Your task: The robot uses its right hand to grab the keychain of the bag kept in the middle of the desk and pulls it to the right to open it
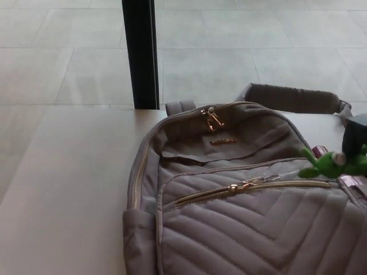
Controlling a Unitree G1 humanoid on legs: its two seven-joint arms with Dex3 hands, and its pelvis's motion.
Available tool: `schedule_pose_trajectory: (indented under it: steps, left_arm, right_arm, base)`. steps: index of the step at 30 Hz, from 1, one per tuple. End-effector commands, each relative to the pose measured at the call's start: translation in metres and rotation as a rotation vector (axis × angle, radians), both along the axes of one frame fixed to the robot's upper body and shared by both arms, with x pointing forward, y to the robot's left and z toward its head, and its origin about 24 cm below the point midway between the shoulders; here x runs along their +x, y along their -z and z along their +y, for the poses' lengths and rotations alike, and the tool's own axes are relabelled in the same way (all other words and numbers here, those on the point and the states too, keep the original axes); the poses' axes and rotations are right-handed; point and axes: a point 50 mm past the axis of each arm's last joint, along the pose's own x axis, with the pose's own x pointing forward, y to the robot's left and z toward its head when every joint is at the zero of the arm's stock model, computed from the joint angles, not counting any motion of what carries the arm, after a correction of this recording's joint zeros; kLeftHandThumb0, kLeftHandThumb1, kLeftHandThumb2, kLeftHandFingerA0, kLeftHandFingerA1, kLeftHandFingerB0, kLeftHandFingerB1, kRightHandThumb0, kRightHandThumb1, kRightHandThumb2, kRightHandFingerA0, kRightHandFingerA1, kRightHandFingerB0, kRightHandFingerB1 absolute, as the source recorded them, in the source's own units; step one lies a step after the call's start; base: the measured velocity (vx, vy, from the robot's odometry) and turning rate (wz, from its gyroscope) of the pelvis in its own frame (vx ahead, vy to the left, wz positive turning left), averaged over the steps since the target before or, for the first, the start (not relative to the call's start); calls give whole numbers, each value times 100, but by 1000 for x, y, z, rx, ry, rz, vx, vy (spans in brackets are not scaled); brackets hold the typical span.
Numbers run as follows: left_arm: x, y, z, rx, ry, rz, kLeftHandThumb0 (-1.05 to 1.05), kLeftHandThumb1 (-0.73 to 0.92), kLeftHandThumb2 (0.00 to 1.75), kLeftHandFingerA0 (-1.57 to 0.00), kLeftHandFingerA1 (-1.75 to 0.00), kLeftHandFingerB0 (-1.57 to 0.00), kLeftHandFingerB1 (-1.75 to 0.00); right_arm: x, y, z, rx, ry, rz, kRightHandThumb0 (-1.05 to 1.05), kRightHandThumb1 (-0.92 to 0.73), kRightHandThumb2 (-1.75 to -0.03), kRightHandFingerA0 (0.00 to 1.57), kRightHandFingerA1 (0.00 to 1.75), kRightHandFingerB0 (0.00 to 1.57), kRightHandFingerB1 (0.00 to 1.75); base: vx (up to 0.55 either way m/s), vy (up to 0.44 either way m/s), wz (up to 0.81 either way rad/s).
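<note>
A black post (140, 54) stands on the tiled floor (229, 51).

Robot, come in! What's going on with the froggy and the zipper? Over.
Right robot hand at frame edge beside green frog keychain, grip unclear. Left out of view. Front pocket zipper on grey backpack. Nothing blocking.

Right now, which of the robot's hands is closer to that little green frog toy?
Right. The right hand is right against the green frog toy, at the picture's right edge; the left hand is not in view.
</note>
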Motion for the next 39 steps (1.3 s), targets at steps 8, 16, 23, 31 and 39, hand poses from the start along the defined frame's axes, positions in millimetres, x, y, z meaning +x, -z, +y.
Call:
schedule_pose_trajectory:
  steps: [8,16,23,31,39]
  left_arm:
    - [-4,-2,2,8,-10,3,-82,92,81,-58,-48,-53,-41]
    - [-4,2,-2,-10,-34,0,-84,92,80,-56,-50,-50,-43]
    - [-6,4,-4,-14,-24,4,-84,92,82,-58,-49,-51,-41]
    - [-9,4,-4,-25,-37,-10,-82,92,82,-55,-49,-53,-41]
    - [-13,5,-6,-22,-37,10,-86,92,80,-57,-50,-51,-42]
  right_arm:
    - [7,-18,-25,41,101,11,-26,-47,-111,94,175,69,162]
    - [0,5,-34,39,123,96,-27,-51,-105,94,175,70,161]
    - [-9,31,-51,33,171,125,-23,-46,-111,92,175,72,160]
    - [-9,32,-80,-36,250,145,-22,-53,-100,92,175,70,157]
    - [-7,11,-97,-100,294,113,-19,-52,-97,89,175,73,152]
  base:
    - [0,0,0]
    - [0,0,0]
    - [0,0,0]
    - [0,0,0]
    - [0,0,0]
